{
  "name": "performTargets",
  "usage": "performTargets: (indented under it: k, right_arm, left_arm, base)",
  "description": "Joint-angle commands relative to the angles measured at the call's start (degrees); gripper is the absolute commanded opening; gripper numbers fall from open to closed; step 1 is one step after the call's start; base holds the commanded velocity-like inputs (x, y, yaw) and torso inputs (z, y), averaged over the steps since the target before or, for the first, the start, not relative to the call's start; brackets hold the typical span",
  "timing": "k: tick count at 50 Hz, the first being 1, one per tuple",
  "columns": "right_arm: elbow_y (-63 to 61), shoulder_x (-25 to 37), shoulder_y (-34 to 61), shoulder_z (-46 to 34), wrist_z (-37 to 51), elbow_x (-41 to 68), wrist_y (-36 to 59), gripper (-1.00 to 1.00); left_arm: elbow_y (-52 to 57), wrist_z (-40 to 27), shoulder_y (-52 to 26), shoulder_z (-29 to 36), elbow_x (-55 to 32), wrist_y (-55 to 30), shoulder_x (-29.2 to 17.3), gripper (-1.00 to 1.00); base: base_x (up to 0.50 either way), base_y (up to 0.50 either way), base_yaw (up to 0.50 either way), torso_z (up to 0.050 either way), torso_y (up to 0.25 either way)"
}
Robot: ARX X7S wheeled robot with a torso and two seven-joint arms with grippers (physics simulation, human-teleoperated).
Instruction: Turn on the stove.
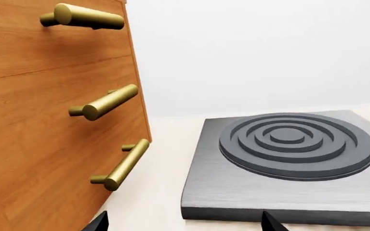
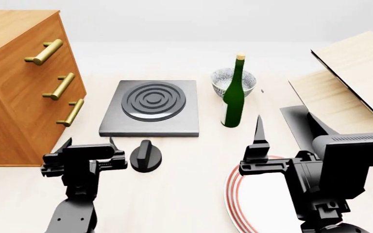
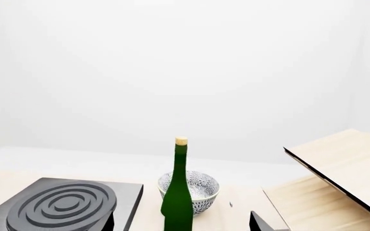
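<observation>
The stove [image 2: 173, 124] is a flat dark-grey slab with a round ringed burner [image 2: 153, 100] in the middle of the table. Its small black knob [image 2: 145, 156] stands apart on the table just in front of the slab. My left gripper [image 2: 88, 143] is open and empty, low over the table, just left of the knob and short of the slab's front left corner. In the left wrist view the gripper [image 1: 185, 225] faces the stove [image 1: 236, 187]; the knob is out of that view. My right gripper [image 2: 285, 131] is open and empty, in front of the bottle. It also shows in the right wrist view [image 3: 181, 226].
A wooden drawer chest [image 2: 11, 92] with brass handles [image 2: 58, 86] stands close on the left. A green bottle [image 2: 233, 94] and a patterned bowl [image 2: 224, 80] stand right of the stove. A red-rimmed white plate [image 2: 251, 204] lies under the right arm. Wooden boards [image 2: 355, 73] are at the right.
</observation>
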Motion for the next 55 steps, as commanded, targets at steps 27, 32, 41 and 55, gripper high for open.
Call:
performTargets:
  k: [27, 32, 41, 55]
  right_arm:
    - [1.1, 1.1, -1.0, -0.1, 1.2, 1.5, -2.0, 1.00]
    - [1.8, 1.1, -1.3, -0.1, 1.4, 1.6, -2.5, 1.00]
    - [1.8, 1.2, -1.4, 0.8, 1.5, 2.3, -2.8, 1.00]
    - [1.9, 1.7, -1.6, 1.5, 1.8, 3.0, -3.1, 1.00]
  left_arm:
    - [-29.1, -1.6, -6.8, 5.0, 1.3, 19.7, 3.5, 1.00]
    - [-26.8, -1.4, -6.0, 5.9, 0.7, 17.5, 4.5, 1.00]
    - [-24.3, -2.8, -3.9, 11.8, -1.4, 10.9, 7.1, 1.00]
    - [3.5, -4.7, 0.3, 25.2, -10.4, -5.7, 4.9, 1.00]
  base:
    - [0.00, 0.00, 0.00, 0.000, 0.000]
    - [0.00, 0.00, 0.00, 0.000, 0.000]
    - [0.00, 0.00, 0.00, 0.000, 0.000]
    - [0.00, 0.00, 0.00, 0.000, 0.000]
